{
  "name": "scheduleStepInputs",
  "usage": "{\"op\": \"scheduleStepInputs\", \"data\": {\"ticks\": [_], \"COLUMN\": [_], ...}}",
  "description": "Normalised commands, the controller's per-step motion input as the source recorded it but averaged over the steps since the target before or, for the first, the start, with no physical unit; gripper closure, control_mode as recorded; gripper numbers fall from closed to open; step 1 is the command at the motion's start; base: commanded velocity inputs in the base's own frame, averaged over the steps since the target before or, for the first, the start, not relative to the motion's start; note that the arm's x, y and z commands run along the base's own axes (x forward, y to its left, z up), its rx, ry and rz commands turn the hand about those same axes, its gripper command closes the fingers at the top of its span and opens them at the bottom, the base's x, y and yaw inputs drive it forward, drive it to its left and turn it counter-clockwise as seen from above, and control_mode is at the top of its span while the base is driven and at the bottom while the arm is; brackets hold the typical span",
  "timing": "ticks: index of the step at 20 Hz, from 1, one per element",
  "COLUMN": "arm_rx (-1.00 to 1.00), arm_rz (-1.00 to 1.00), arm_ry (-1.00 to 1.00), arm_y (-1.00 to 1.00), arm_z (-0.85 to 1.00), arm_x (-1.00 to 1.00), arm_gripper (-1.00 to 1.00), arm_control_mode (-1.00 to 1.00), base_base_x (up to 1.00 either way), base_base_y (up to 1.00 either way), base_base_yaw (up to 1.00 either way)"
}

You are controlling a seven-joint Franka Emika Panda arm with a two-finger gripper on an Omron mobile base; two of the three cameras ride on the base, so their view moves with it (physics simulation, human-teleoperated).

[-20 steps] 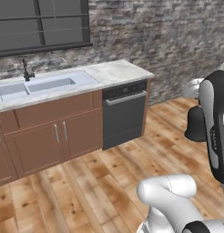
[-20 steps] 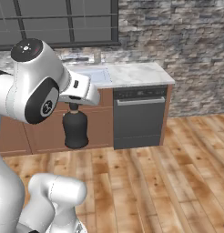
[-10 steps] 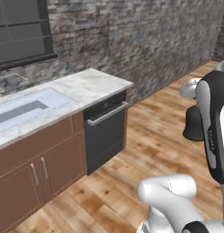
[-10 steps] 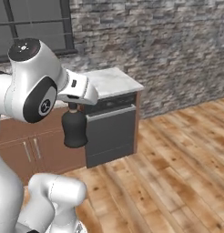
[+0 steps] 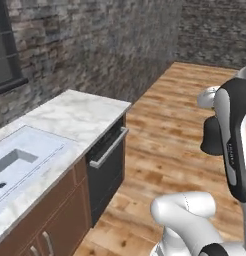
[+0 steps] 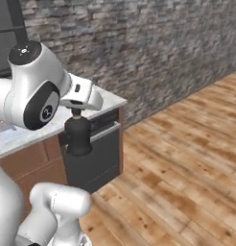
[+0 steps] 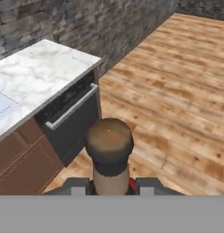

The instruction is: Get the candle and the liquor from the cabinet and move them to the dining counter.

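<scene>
we see tool (image 6: 77,113) clamped on liquor (image 6: 78,137) neck — bottle hanging upright in air | marble bench (image 5: 70,120) with sink (image 5: 15,160), dishwasher (image 5: 107,167) below — wood floor (image 6: 187,163)

1. The white arm rises from the base, its big rounded shoulder joint with a dark disc high at the left of the right base view.
2. The hand reaches forward from that joint and points down.
3. The gripper (image 6: 77,113) has its jaws closed on the thin neck of the liquor (image 6: 78,135), which hangs upright, clear of everything below.
4. In the hand view the two dark finger tips (image 7: 79,186) flank the neck, just under the stopper.
</scene>
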Motion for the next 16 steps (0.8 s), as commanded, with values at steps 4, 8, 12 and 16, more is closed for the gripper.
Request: {"op": "scheduleStepInputs", "data": {"ticks": [4, 8, 12, 16], "arm_rx": [0.00, 0.00, 0.00, 0.00], "arm_rz": [0.00, 0.00, 0.00, 0.00], "arm_ry": [0.00, 0.00, 0.00, 0.00], "arm_y": [0.00, 0.00, 0.00, 0.00], "arm_z": [0.00, 0.00, 0.00, 0.00], "arm_x": [0.00, 0.00, 0.00, 0.00], "arm_gripper": [1.00, 1.00, 1.00, 1.00], "arm_control_mode": [1.00, 1.00, 1.00, 1.00], "base_base_x": [0.38, 0.00, 0.00, 0.66], "base_base_y": [0.22, 0.03, 0.00, 0.17], "base_base_yaw": [-0.82, -0.99, -1.00, -0.68]}}
